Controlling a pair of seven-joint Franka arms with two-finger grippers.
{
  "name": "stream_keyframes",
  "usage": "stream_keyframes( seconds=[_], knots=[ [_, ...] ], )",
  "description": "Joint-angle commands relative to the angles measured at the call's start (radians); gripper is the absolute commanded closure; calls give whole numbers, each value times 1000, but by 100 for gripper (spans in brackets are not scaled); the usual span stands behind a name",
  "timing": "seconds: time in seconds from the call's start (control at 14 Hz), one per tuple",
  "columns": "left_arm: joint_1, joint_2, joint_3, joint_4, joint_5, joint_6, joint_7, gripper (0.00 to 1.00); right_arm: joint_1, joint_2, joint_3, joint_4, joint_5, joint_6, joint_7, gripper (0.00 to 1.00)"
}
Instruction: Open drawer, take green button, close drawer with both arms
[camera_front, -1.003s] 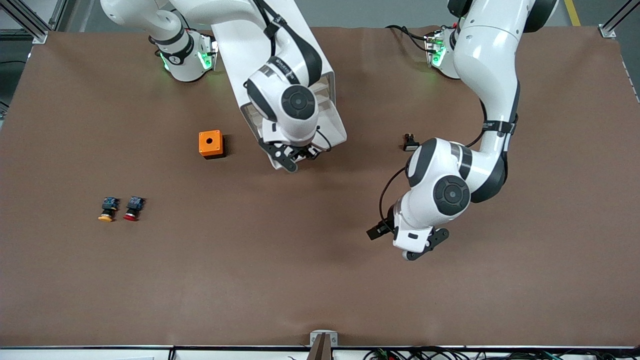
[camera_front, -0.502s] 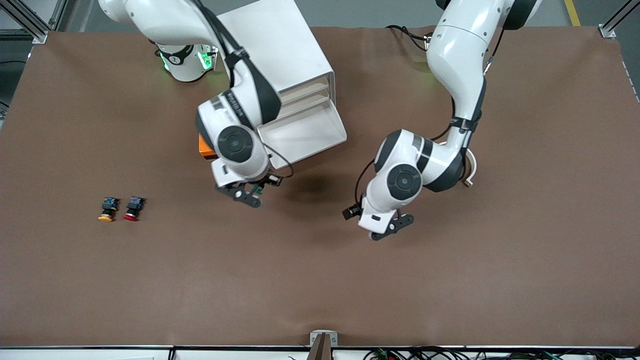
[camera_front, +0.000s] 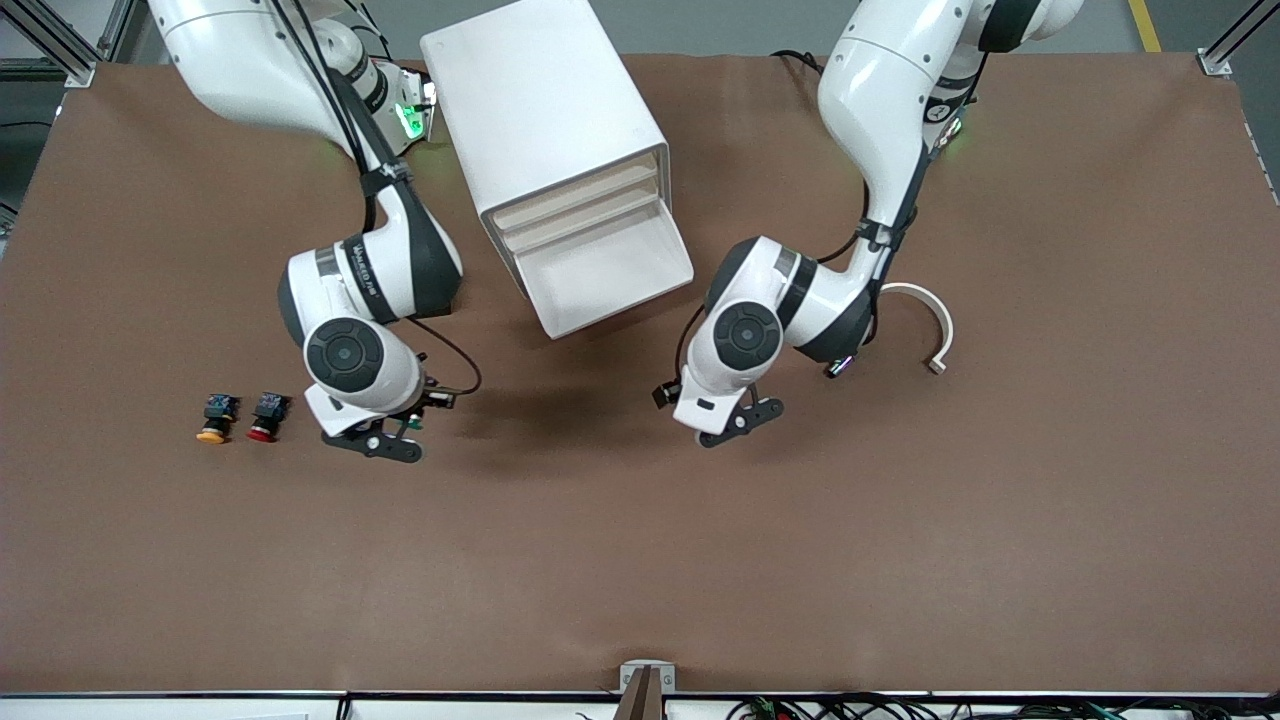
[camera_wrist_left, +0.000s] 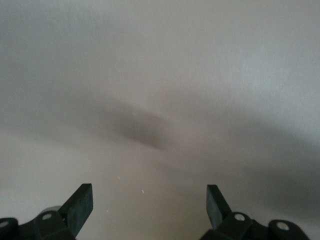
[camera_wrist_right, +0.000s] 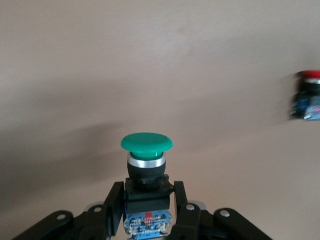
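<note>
The white cabinet (camera_front: 540, 110) has its lowest drawer (camera_front: 605, 268) pulled out; the tray looks empty. My right gripper (camera_front: 385, 442) hangs over the bare table beside the red-capped button, shut on the green-capped button (camera_front: 412, 424). In the right wrist view my right gripper (camera_wrist_right: 148, 195) clamps the button's black body, with the green cap (camera_wrist_right: 146, 141) pointing away and the blue back between the fingers. My left gripper (camera_front: 738, 420) is open and empty over the bare table, toward the left arm's end from the open drawer. The left wrist view shows my left gripper (camera_wrist_left: 150, 197) over plain table.
A yellow-capped button (camera_front: 210, 420) and a red-capped button (camera_front: 263, 418) lie side by side toward the right arm's end; the red one shows in the right wrist view (camera_wrist_right: 307, 95). A white curved piece (camera_front: 925, 320) lies by the left arm.
My right arm has carried the green button away from the open drawer, toward the red and yellow buttons. My left arm has swung in toward the drawer, uncovering the curved piece.
</note>
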Motion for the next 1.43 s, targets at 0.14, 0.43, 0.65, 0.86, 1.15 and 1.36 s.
stream_keyframes(
  seconds=[0.14, 0.43, 0.65, 0.86, 1.15, 1.36],
  knots=[
    [-67, -14, 5, -24, 15, 3, -82, 0, -101, -12, 19, -122, -55, 133, -14, 100],
    [-81, -5, -32, -24, 3, 3, -119, 0, -152, -8, 19, -130, -118, 153, -17, 100],
    [-83, 3, -82, -30, 3, 3, -142, 0, -163, -7, 18, -163, -127, 203, -17, 100],
    [-84, 3, -119, -31, 1, 3, -150, 0, -189, -12, 18, -225, -161, 274, -17, 100],
    [-84, 14, -176, -31, 1, 3, -211, 0, -223, -14, 18, -248, -176, 289, -19, 100],
    [-80, 30, -211, -33, -46, 1, -234, 0, -243, -11, 18, -248, -203, 291, -19, 100]
  ],
)
